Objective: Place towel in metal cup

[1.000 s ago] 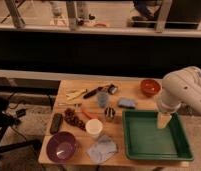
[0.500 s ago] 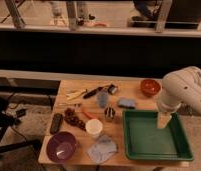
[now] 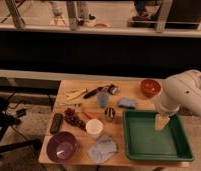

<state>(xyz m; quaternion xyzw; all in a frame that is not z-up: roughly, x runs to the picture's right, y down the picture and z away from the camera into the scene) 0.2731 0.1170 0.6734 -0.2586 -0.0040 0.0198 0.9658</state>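
Towel (image 3: 102, 148) lies crumpled at the front edge of the tabletop (image 3: 131, 86), between the purple bowl (image 3: 62, 146) near the front-left corner and the green tray (image 3: 154, 145) that takes up the front-right part. White paper cup (image 3: 94, 128) is just behind it. Nothing lies on the towel and its folds are bunched up, so a top-down pinch on a ridge looks workable.

Metal cup (image 3: 110, 113) stands upright mid-tabletop, just off the tray's back-left corner, mouth up as the drop needs. It's small next to the towel, so I'd expect cloth to hang over the rim.

Gripper (image 3: 161, 126) hangs from the white arm (image 3: 186, 92) over the right side of the tray, pointing down. Fingers spread wide with nothing in them, which fits a pre-grasp pose. Over the tray it is clear of the clutter, and well apart from the towel.

My read: grasp not begun. Next move is a swing left toward the front edge, then down onto the towel.

Risks: the white paper cup and the blue-grey tumbler (image 3: 103, 100) crowd the metal cup, so either is easy to clip on the way in. The metal cup could tip when cloth gets pushed in. Red bowl (image 3: 151, 87) and blue-grey pad (image 3: 127, 103) sit toward the back, out of the likely path
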